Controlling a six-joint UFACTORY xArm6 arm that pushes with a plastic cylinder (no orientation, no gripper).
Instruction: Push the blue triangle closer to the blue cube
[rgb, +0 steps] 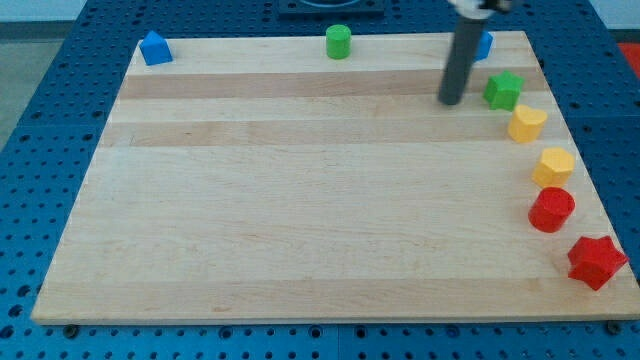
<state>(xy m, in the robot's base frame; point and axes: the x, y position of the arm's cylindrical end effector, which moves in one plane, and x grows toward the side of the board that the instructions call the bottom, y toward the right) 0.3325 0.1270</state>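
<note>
A blue block with a pointed top, the blue triangle (154, 48), sits at the board's top left corner. Another blue block (484, 46), which looks like the blue cube, sits near the top right edge, mostly hidden behind the rod. My tip (451, 101) rests on the board just below and left of that blue block, and just left of the green star (503, 91). The tip is far to the right of the blue triangle.
A green cylinder (338, 42) stands at the top edge, middle. Down the right edge run a yellow heart (526, 123), a yellow hexagon (553, 166), a red cylinder (551, 209) and a red star (596, 261). The wooden board (300, 200) lies on a blue perforated table.
</note>
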